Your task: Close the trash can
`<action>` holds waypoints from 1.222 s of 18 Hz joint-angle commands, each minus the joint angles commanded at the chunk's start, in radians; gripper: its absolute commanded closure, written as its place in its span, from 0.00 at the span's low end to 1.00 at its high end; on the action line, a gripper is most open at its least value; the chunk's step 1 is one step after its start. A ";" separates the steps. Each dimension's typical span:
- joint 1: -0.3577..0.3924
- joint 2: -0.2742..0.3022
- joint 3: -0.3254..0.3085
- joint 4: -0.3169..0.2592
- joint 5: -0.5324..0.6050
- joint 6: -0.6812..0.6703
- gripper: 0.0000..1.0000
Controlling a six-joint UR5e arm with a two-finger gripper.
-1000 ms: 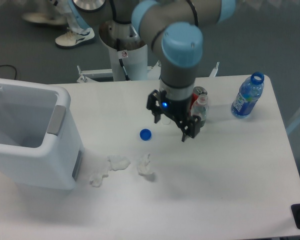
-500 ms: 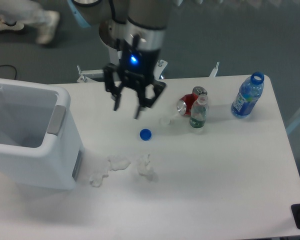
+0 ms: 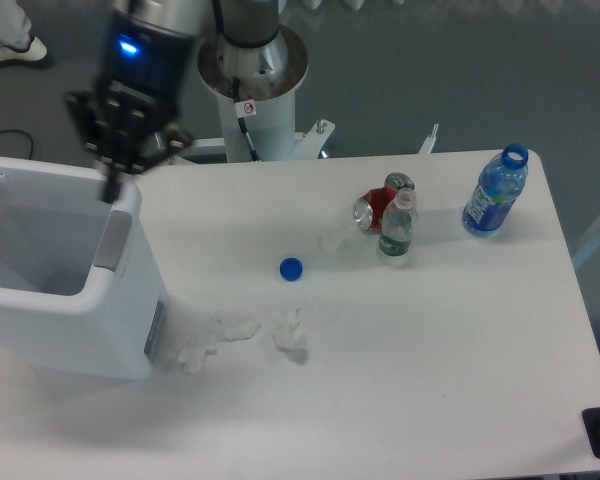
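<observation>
The trash can [image 3: 75,310] is a large white boxy bin at the table's left edge. Its top is open and I see into the hollow inside. A grey latch strip [image 3: 111,240] runs down its right rim. No lid covers the opening. My gripper [image 3: 106,165] hangs above the bin's back right corner, pointing down at a slant. Its fingers are spread, it is closing, and nothing is between them. One fingertip [image 3: 110,190] is well above the rim there.
A blue bottle cap [image 3: 292,268] lies mid-table. Crumpled tissues [image 3: 238,325] lie beside the bin's right front. A red can [image 3: 375,210], a small green bottle [image 3: 396,225] and a blue bottle [image 3: 495,190] stand at the right. The robot's base [image 3: 255,75] is behind the table.
The arm has swept left across the table, from above the red can past the blue cap to the bin's back right corner. The gripper was open and is now closing. Nothing on the table moved.
</observation>
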 joint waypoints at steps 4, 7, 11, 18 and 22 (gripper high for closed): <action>-0.078 -0.003 0.032 0.023 0.000 0.006 1.00; -0.140 0.006 0.046 0.034 0.000 0.006 1.00; -0.228 0.011 0.066 0.034 0.003 0.008 1.00; -0.319 0.005 0.075 0.026 0.044 0.012 1.00; -0.396 -0.006 0.075 -0.030 0.193 0.023 1.00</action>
